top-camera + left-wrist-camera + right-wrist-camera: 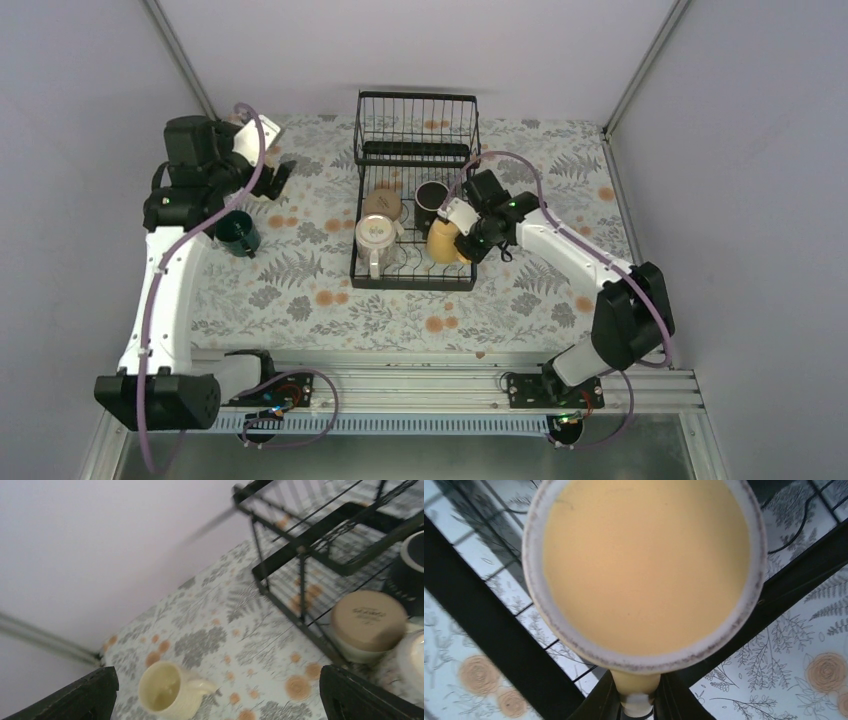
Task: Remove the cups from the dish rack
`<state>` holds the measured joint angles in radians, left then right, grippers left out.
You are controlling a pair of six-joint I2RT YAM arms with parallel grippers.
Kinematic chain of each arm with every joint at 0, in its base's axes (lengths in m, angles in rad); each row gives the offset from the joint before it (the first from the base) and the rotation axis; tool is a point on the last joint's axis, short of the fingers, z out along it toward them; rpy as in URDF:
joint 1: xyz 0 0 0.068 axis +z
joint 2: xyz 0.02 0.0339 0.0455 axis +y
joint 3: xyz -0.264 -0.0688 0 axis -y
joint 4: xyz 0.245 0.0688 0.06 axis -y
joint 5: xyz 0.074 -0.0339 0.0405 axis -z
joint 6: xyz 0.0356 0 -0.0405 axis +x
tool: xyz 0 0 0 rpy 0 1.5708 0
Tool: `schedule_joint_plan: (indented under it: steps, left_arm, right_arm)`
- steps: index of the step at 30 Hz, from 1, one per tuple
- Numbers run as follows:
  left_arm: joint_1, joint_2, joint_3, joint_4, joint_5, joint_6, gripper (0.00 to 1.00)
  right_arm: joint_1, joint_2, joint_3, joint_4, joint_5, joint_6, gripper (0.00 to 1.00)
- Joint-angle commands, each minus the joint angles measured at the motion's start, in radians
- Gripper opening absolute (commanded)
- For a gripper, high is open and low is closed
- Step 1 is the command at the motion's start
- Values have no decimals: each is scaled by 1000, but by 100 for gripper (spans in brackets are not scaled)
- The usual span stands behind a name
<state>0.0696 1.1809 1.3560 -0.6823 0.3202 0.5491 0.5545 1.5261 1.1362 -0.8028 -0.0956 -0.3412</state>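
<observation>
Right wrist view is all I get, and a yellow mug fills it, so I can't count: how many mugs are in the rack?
Observer: Four in the dish rack: the orange-yellow mug, gripped at its handle by the right gripper, a black mug, a tan mug upside down and an off-white mug.
Operator: Any unloaded already?
Observer: Two stand on the table: a dark green mug beside the left arm, and a cream mug that shows in the left wrist view.
Operator: Is the left gripper busy?
Observer: No, the left gripper is open and empty.
</observation>
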Motion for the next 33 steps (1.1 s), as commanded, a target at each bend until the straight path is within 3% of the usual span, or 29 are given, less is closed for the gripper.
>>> schedule_joint_plan:
  steps: [1, 5, 11, 15, 19, 24, 33]
  left_arm:
    - [-87, -77, -34, 91, 18, -48, 100]
    - [-143, -151, -133, 246, 93, -72, 100]
    - [-177, -321, -428, 609, 269, -129, 100]
    - [-249, -357, -564, 852, 276, -162, 100]
    - [-275, -325, -623, 1011, 322, -209, 100]
    - [-334, -253, -633, 1107, 250, -159, 100]
    - [-397, -91, -596, 1205, 202, -94, 96]
  right_arm:
    - [-1, -88, 126, -52, -95, -17, 4]
    - [-3, -111, 207, -130, -155, -34, 4]
    - [-10, -130, 376, -217, -288, -41, 4]
    - [-25, -89, 515, -279, -397, -43, 4]
    - [-50, -15, 668, -341, -482, -49, 4]
    - [-97, 116, 876, -424, -643, -62, 3]
    - [-189, 284, 1048, -481, -852, -80, 3]
